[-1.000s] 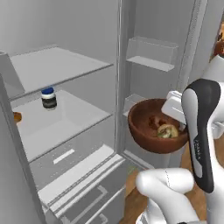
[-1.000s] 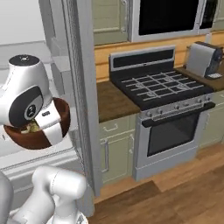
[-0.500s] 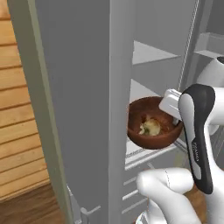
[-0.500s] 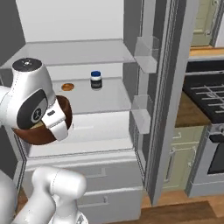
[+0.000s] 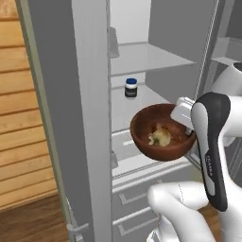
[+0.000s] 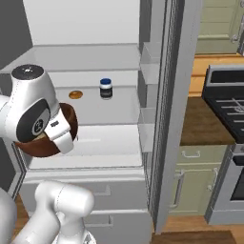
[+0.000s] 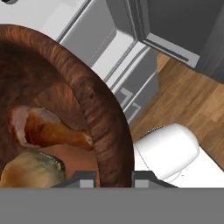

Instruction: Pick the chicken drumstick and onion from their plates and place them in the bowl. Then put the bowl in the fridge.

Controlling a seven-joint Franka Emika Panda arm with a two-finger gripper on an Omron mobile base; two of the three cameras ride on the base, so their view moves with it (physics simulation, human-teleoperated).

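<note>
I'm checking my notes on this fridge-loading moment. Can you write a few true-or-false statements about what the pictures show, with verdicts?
1. The bowl holds both the chicken drumstick and the onion. True.
2. The bowl rests on a fridge shelf. False: the gripper holds it by its rim, in the air in front of the fridge.
3. A dark-lidded jar stands on a fridge shelf. True.
4. The fridge door is shut. False: it stands open, shelves and drawers showing.
5. The gripper's jaws are wide open. False: they are shut on the bowl's rim.
</note>
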